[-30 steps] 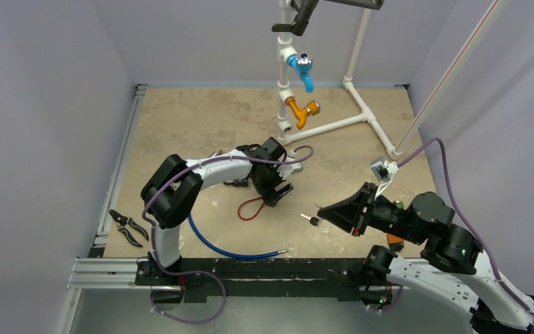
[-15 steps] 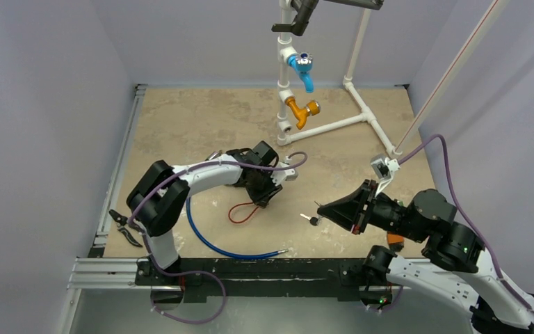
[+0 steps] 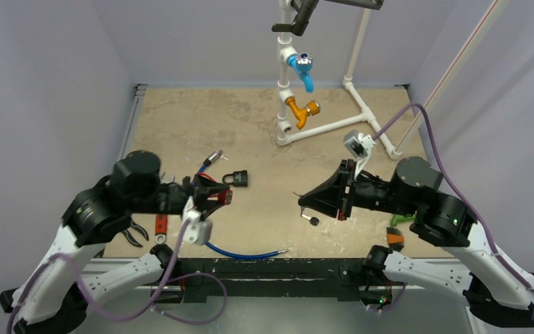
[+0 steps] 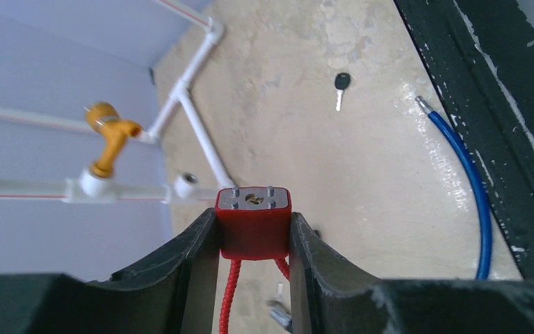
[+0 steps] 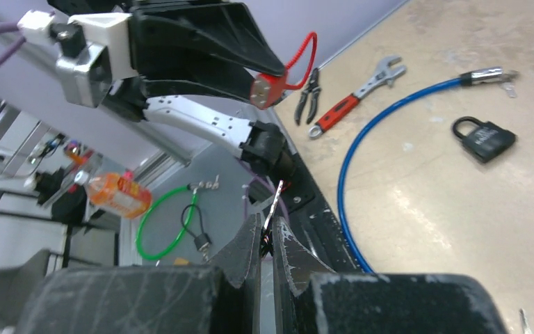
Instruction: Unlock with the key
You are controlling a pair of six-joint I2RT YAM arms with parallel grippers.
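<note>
Red plastic, boxy with rounded corners: the red padlock [image 4: 254, 224] sits pinched between the two black fingers of the left hand [image 3: 221, 197], its body filling the gap between them. Its end face is a flat metal plate with four small studs and a keyhole in the middle, and it points straight out past the fingertips. A red cable loop [image 4: 229, 292], ribbed like twisted cord, hangs from the lock back toward the wrist.

The right hand [image 3: 303, 202] is pressed together on the key [image 5: 274, 203], a thin bright metal sliver that sticks out beyond its matte black fingertips. Both hands are raised above the counter [image 3: 201, 125] and face each other tip to tip, well apart. From the right wrist, the padlock shows ahead of and above that hand's tips.

A black-headed key [image 4: 341, 85] with a short silver blade appears to lie on the mottled beige stone-look counter, below the right hand's tips (well ahead of the left hand's). A black padlock [image 3: 237, 178], squat with a curved shackle, lies flat just beyond the left hand's tips. A glossy blue cable [image 3: 240, 252] with metal ends curves along the near edge below both hands. A red-handled wrench [image 5: 354, 89] and black pliers [image 5: 307, 94] lie under the left arm.
</note>
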